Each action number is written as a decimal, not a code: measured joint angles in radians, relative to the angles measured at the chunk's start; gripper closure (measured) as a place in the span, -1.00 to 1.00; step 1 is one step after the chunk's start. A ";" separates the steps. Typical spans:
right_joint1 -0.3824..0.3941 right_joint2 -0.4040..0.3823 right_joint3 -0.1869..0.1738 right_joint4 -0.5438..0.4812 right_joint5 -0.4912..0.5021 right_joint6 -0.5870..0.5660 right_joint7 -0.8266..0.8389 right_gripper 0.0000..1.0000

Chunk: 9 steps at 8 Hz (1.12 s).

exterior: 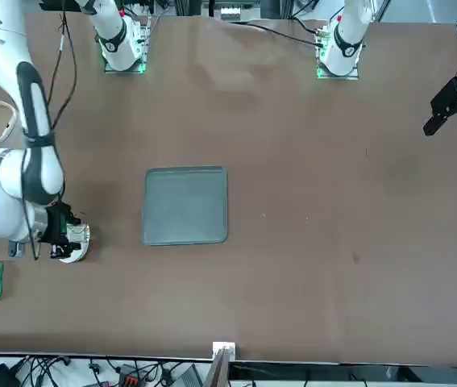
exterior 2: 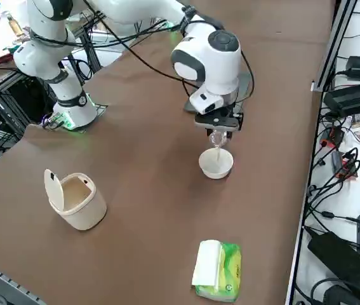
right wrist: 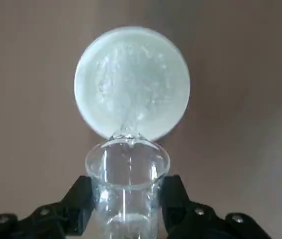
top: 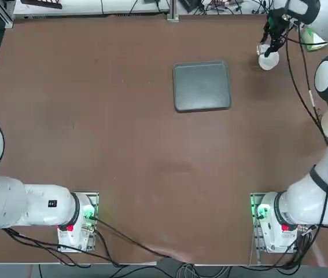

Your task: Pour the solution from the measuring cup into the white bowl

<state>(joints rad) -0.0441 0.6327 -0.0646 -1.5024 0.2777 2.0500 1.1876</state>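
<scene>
The brown table (top: 123, 145) carries a grey tray (top: 202, 86) near its middle. The white bowl (exterior 2: 216, 162) sits on the table well to the robot's right of the tray. Nearer the robot from the bowl stands an off-white lidded container (exterior 2: 75, 200), and a green packet (exterior 2: 218, 269) lies beyond the bowl, away from the tray.

No legible text, labels or numbers anywhere.

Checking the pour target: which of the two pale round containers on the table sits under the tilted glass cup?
The small white bowl, directly below the measuring cup clamped in the right gripper. The larger off-white lidded container stands apart.
</scene>
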 joint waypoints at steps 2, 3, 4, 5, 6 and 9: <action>-0.066 -0.015 -0.002 0.003 0.208 -0.105 -0.197 -0.45; -0.117 -0.021 -0.003 0.003 0.292 -0.159 -0.297 -0.45; -0.160 -0.022 -0.003 0.003 0.340 -0.194 -0.375 -0.45; -0.182 -0.021 -0.003 -0.001 0.356 -0.205 -0.416 -0.45; -0.186 -0.021 -0.001 -0.003 0.363 -0.205 -0.426 -0.45; -0.190 -0.020 0.000 -0.003 0.377 -0.205 -0.434 -0.45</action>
<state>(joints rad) -0.2344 0.6124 -0.0645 -1.5056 0.6548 1.8449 0.7540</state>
